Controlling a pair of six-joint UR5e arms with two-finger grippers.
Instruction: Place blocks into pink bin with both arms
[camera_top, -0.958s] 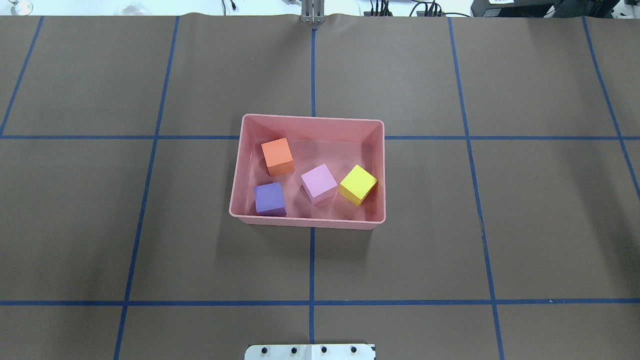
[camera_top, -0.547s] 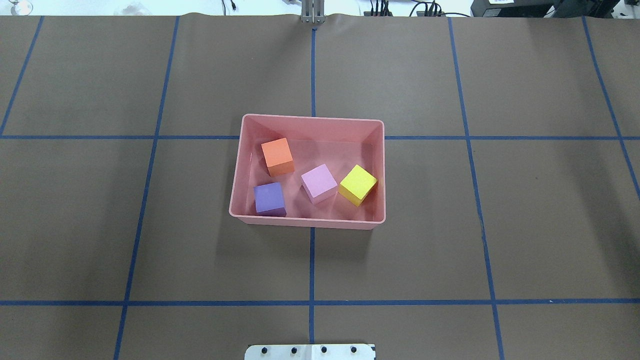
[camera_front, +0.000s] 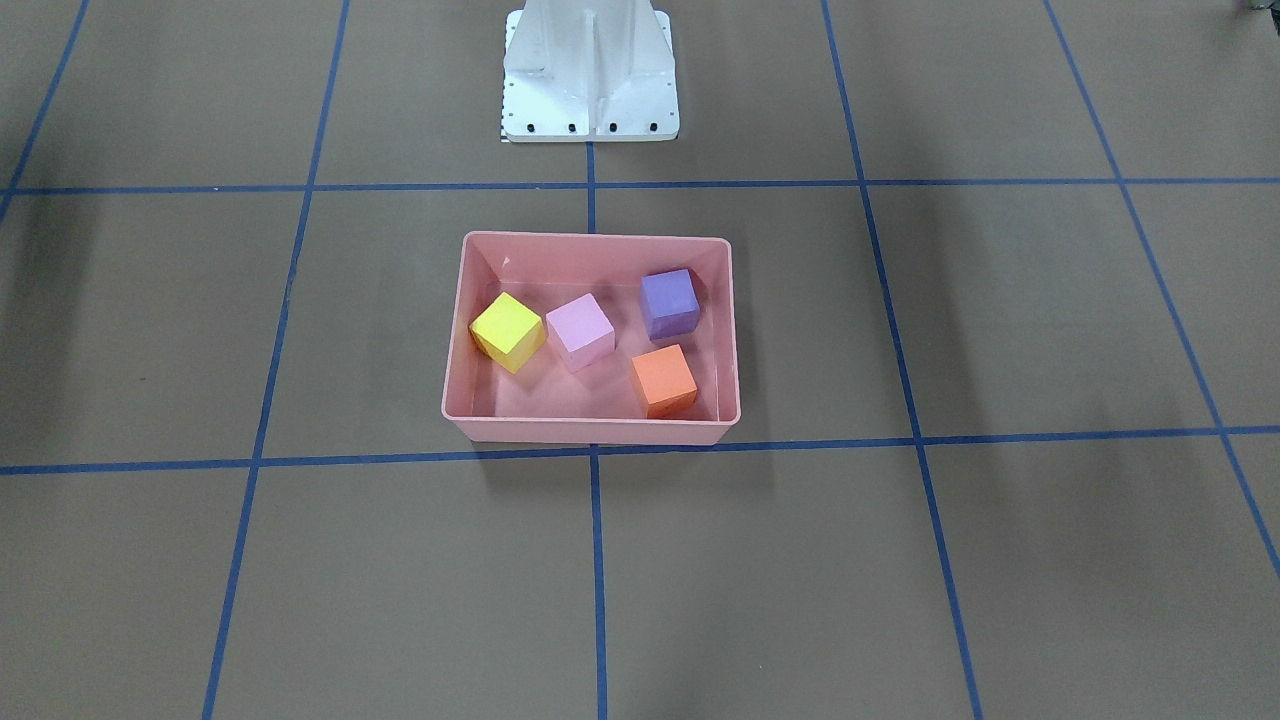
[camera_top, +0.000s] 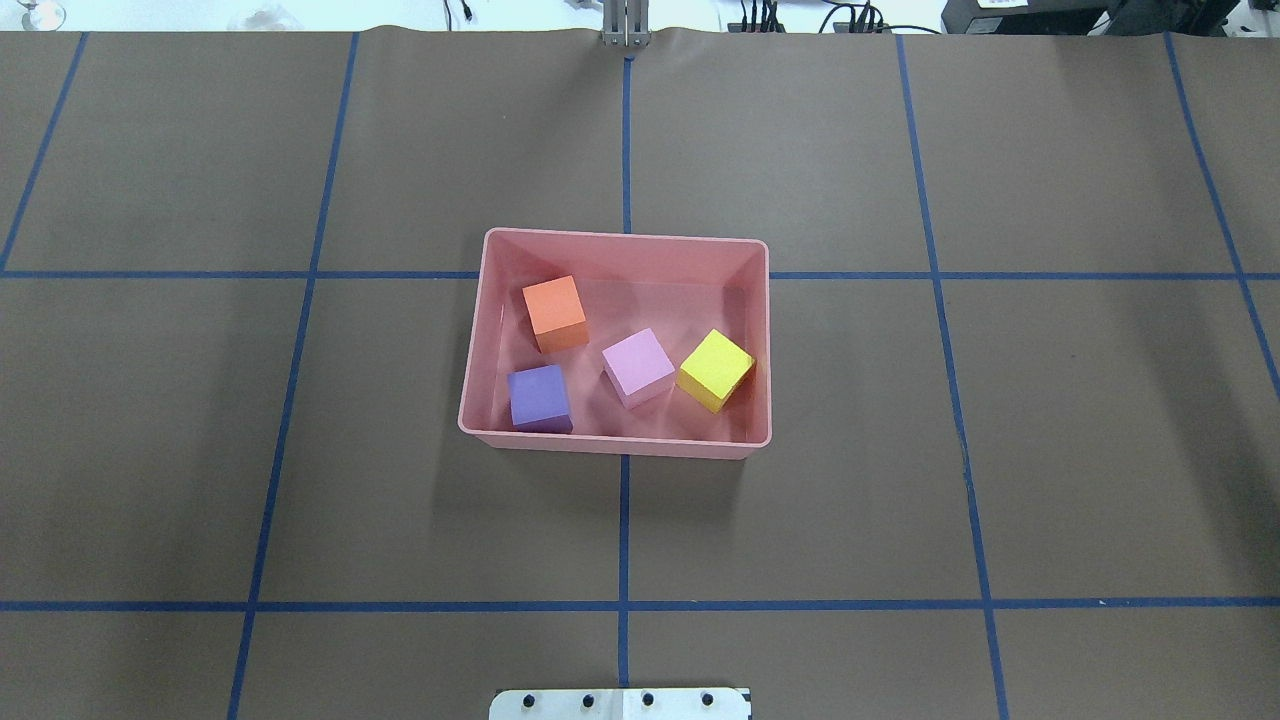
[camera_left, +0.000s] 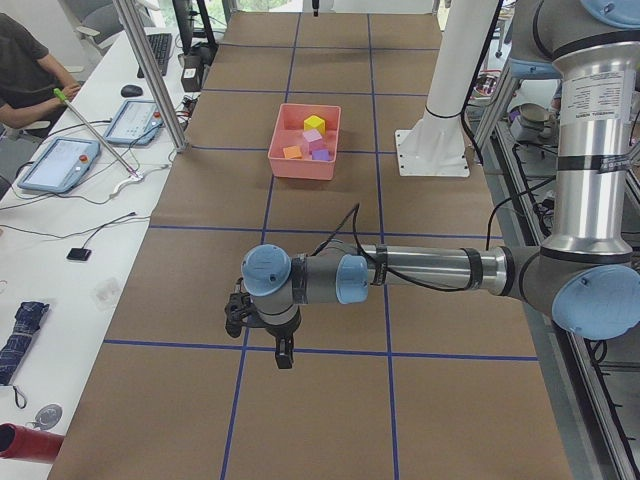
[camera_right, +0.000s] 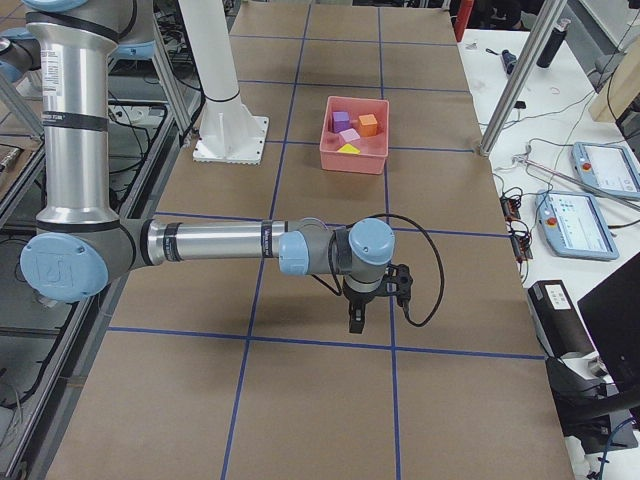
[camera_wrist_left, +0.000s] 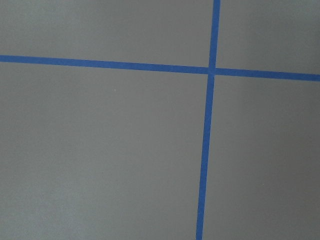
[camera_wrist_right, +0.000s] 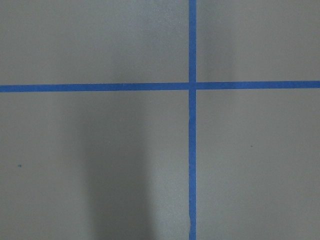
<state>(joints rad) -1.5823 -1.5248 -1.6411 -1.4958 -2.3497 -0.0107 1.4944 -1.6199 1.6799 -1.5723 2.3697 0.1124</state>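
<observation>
The pink bin (camera_top: 480, 330) (camera_front: 455, 330) stands at the table's middle. Inside it lie the orange block (camera_top: 555, 310) (camera_front: 664, 380), the purple block (camera_top: 539, 397) (camera_front: 669, 303), the light pink block (camera_top: 638, 365) (camera_front: 580, 331) and the yellow block (camera_top: 715, 370) (camera_front: 507, 331), which rests tilted against the bin's wall. The bin shows small in the side views (camera_left: 300, 165) (camera_right: 354, 157). My left gripper (camera_left: 285, 358) hangs over the table far from the bin, in the exterior left view only. My right gripper (camera_right: 356, 322) shows in the exterior right view, and its fingertips at the top edge of the exterior left view. I cannot tell whether either is open or shut.
The white pedestal base (camera_front: 590, 75) (camera_top: 620, 703) stands behind the bin. Brown paper with blue tape lines (camera_top: 624, 530) covers the table. Both wrist views show only paper and a tape crossing (camera_wrist_left: 211, 70) (camera_wrist_right: 192, 86). Operator desks with tablets (camera_left: 60, 160) (camera_right: 600, 170) flank the far edge.
</observation>
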